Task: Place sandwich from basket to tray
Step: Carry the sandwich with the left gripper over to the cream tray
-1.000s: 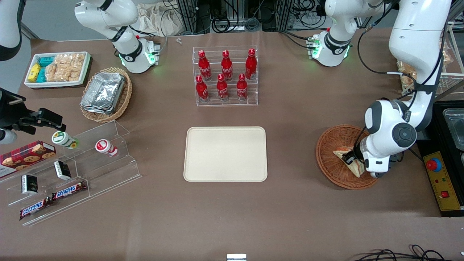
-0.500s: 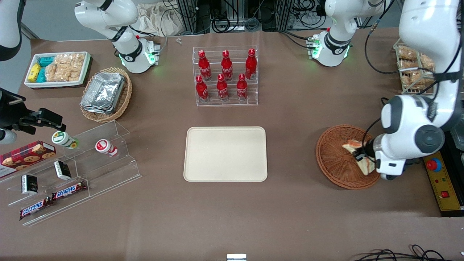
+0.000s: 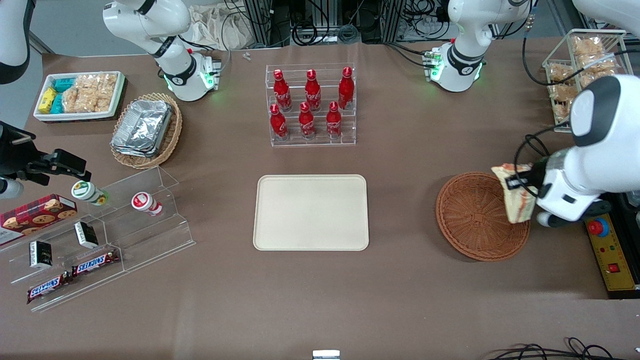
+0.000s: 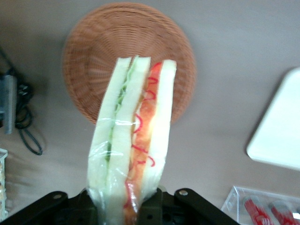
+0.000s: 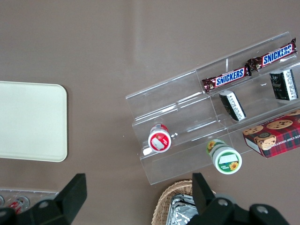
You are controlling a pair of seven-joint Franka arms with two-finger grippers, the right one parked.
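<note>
My left gripper (image 3: 517,187) is shut on the sandwich (image 3: 515,197), a plastic-wrapped wedge of pale bread with green and red-orange filling (image 4: 133,140). It hangs in the air above the rim of the round reddish-brown wicker basket (image 3: 475,215), at the basket's edge toward the working arm's end. In the wrist view the black gripper (image 4: 126,208) clamps the sandwich's base, with the basket (image 4: 84,56) far below it and holding nothing. The cream tray (image 3: 311,212) lies flat and bare at the table's middle; its corner (image 4: 281,136) shows in the wrist view.
An acrylic rack of red cola bottles (image 3: 311,105) stands farther from the camera than the tray. A control box with a red button (image 3: 607,242) sits beside the basket. A wire rack of bagged snacks (image 3: 575,65) stands near the working arm. Snack shelves (image 3: 100,225) lie toward the parked arm's end.
The left gripper has risen out of the basket with the sandwich, lifting it clear and shifting toward the working arm's end. The basket now holds nothing.
</note>
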